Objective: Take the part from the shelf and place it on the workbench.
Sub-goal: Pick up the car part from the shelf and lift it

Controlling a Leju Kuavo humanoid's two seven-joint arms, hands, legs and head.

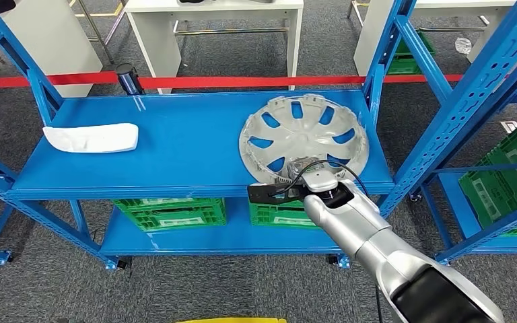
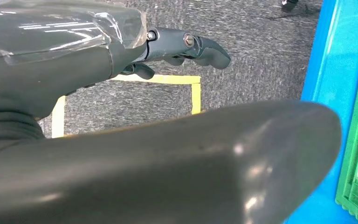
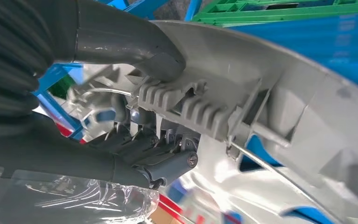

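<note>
A grey wheel cover (image 1: 303, 134) lies hollow side up on the right part of the blue shelf board (image 1: 188, 141). My right hand (image 1: 301, 168) reaches over the shelf's front edge to the cover's near rim. In the right wrist view the thumb (image 3: 135, 46) presses on the outside of the rim (image 3: 270, 74) while the dark fingers (image 3: 168, 161) curl inside it, so the hand grips the cover. My left hand (image 2: 158, 154) hangs above grey carpet with nothing in it, its fingers (image 2: 200, 46) stretched out apart from the thumb.
A white moulded part (image 1: 91, 138) lies at the shelf's left end. Blue uprights (image 1: 458, 114) stand close to the right of the cover. Green crates (image 1: 168, 212) sit on the lower shelf, another (image 1: 511, 175) on the neighbouring rack. Red tape (image 1: 242, 82) runs behind.
</note>
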